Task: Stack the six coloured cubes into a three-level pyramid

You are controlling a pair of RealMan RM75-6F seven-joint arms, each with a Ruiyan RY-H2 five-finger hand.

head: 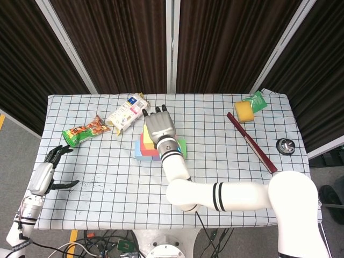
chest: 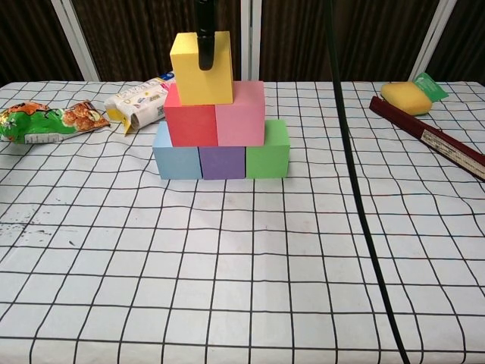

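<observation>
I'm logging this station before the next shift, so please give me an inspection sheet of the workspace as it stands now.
Surface: table under a white cloth with a black grid; faint dark specks near its left edge.
Job's things: blue cube, purple cube and green cube in a row; red cube and pink cube on them; yellow cube on top, sitting left of centre.
Clutter: snack bag, white carton, yellow sponge, dark red bar, small round metal thing.
Hands: right hand over the stack, one finger against the yellow cube's front; left hand over the table's left edge, holding nothing.
Cables: black cable crossing the chest view.
Surroundings: dark curtains behind.
</observation>
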